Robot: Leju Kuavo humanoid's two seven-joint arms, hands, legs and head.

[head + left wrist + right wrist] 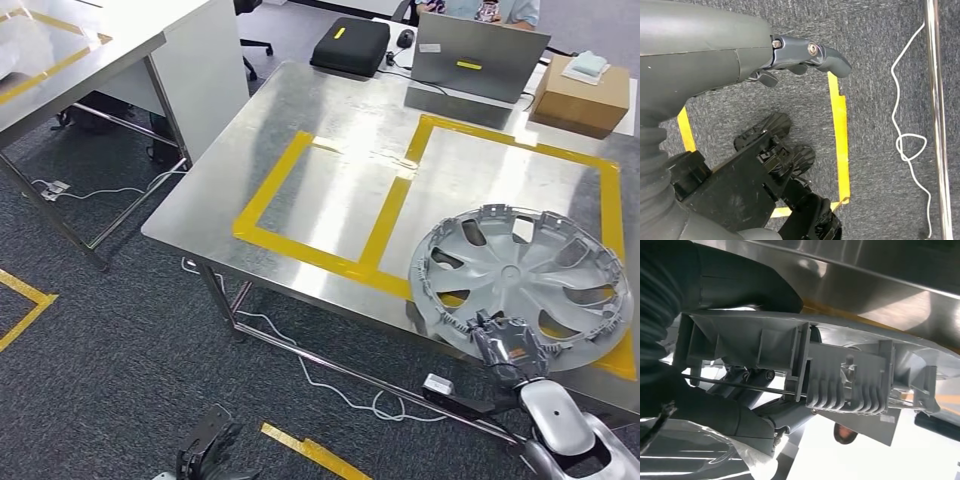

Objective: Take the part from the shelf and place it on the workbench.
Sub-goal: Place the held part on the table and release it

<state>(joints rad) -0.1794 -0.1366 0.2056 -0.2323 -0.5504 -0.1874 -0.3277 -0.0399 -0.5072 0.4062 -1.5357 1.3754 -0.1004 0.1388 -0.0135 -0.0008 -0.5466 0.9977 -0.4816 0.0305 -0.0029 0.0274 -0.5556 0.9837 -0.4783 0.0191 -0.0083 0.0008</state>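
Hubcap [521, 283] lies inner side up, right robot hand [507, 345] gripping its near rim.

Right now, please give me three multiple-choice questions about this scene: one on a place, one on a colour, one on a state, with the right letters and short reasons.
1. Where is the hubcap?
A. on the floor
B. at the table's near right edge
C. on the cardboard box

2. What colour is the tape on the table?
A. yellow
B. red
C. blue

3. What is the right hand doing?
A. hanging free
B. pressing the laptop
C. gripping the hubcap's rim

Answers:
1 B, as it lies over the taped right square by the near edge.
2 A, since the stripes are yellow.
3 C, because its fingers close on the near rim.
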